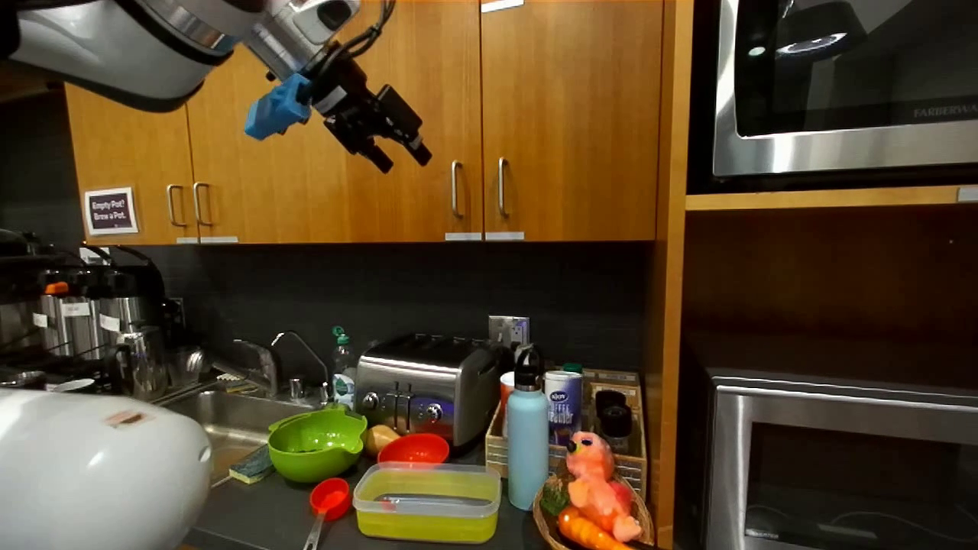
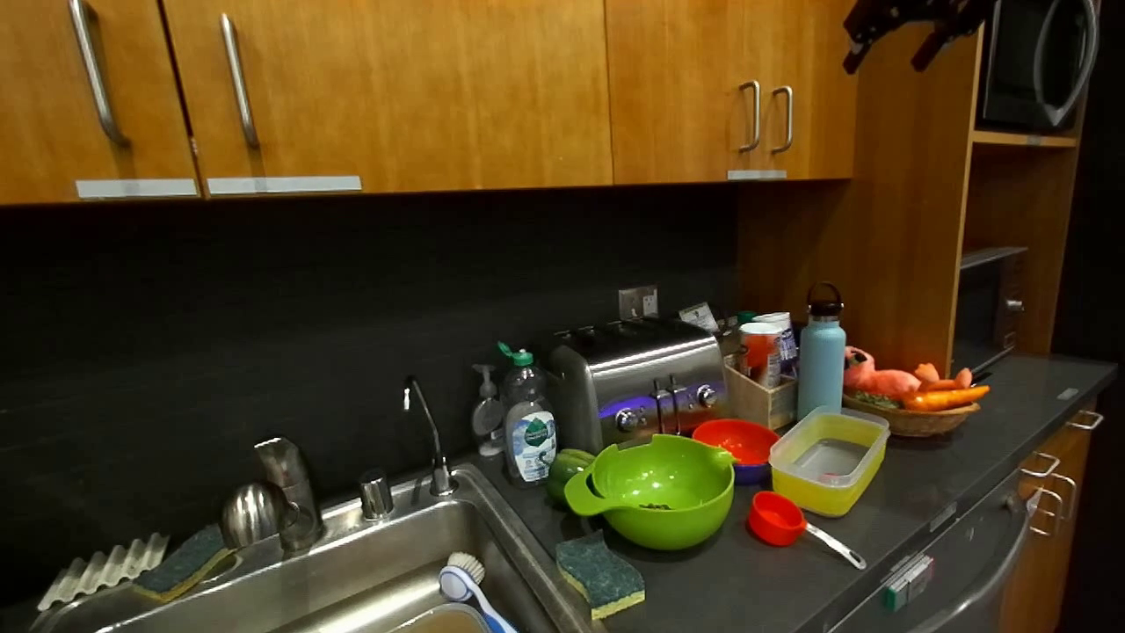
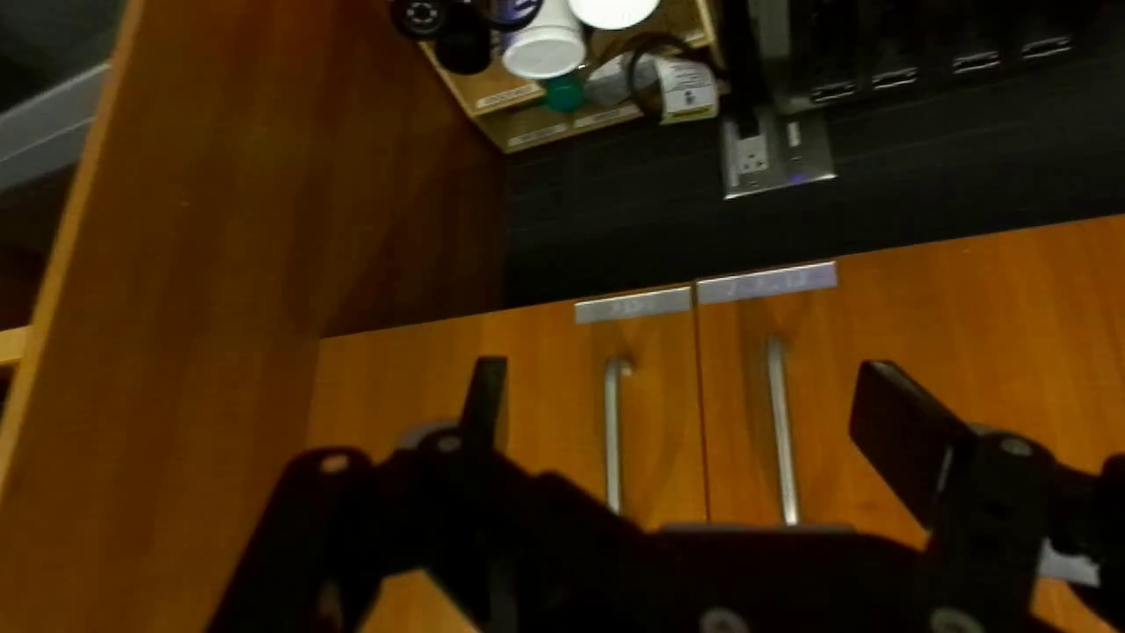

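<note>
Fingers (image 3: pixel 901 431), doors (image 3: pixel 738 396) beyond, panel (image 3: pixel 237 264) alongside

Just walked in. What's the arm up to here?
Nothing is held: the robot's gripper hangs open, up by the shut upper cabinet doors. In the wrist view, two cabinet handles show between its jaws, no contact visible. Lower down, a green bowl, a red measuring cup and a yellow container sit untouched on the counter.

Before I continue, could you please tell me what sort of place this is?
Most likely a shared kitchen, perhaps at a workplace: there is a steel sink, a toaster, and a sign reading "Empty Pot? Brew a Pot."
</note>
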Controlling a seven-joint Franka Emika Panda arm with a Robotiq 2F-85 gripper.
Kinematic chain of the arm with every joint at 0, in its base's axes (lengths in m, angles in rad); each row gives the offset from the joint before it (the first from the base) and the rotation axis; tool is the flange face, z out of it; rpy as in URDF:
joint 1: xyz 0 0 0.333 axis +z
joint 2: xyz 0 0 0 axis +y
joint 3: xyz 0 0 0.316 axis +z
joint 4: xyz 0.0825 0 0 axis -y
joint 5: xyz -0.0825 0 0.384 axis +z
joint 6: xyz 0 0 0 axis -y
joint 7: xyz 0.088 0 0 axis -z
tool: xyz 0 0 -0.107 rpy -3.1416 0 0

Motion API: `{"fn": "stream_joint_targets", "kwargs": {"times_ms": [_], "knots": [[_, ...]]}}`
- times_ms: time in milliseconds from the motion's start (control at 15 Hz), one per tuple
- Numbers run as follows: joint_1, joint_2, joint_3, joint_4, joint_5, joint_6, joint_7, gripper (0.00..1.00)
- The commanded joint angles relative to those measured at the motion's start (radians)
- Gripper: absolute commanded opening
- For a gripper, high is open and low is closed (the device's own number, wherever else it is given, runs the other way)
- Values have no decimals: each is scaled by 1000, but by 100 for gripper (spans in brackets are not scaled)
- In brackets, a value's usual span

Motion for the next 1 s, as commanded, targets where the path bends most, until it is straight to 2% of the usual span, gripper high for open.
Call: {"fn": "stream_joint_targets", "kwargs": {"times_ms": [0, 200, 333, 533, 933], "knots": [[-38, 38, -44, -14, 231, 112, -270, 100], [-32, 84, -66, 0, 424, 77, -508, 100], [-57, 129, -58, 13, 472, 56, -624, 100], [-132, 188, -1, 8, 432, 125, -689, 100], [-182, 255, 58, 9, 407, 281, -800, 100]]}}
